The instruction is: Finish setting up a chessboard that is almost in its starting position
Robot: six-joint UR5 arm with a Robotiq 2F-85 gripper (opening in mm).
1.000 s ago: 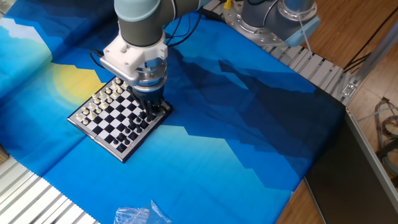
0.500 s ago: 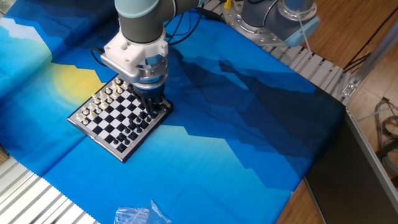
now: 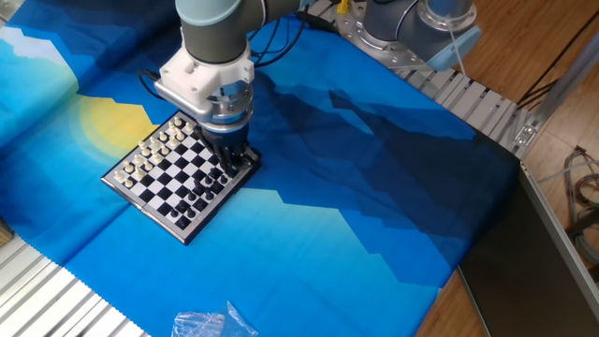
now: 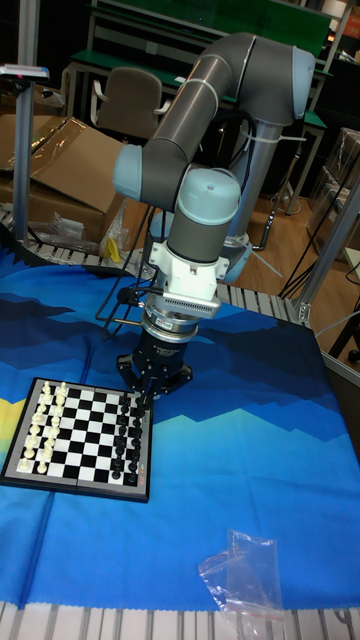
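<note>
Fixed view: the table is being covered by a blue cloth point(image 3: 374, 187) printed with a mountain scene and a yellow sun patch, with ribbed metal strips showing at the edges. The chessboard point(image 3: 181, 175) is being seen left of centre on the cloth, turned like a diamond, white pieces along its far-left side and black pieces along the near-right side. The gripper point(image 3: 230, 161) is being held straight down over the board's right corner, right among the black pieces. The fingers are showing below the wrist and look closed together. A crinkled clear plastic bag point(image 3: 211, 324) is lying at the bottom edge, well apart from the board.

Tall fixed view: a workshop is being shown behind, with a chair and cardboard boxes point(image 4: 60, 170). The chessboard point(image 4: 82, 437) is sitting at the left, white pieces in 2 columns on its left side. The gripper point(image 4: 146, 402) is being held over the board's far-right corner; the fingers look narrow, but whether a piece is being pinched can't be told. The plastic bag point(image 4: 243, 574) is lying near the front.
</note>
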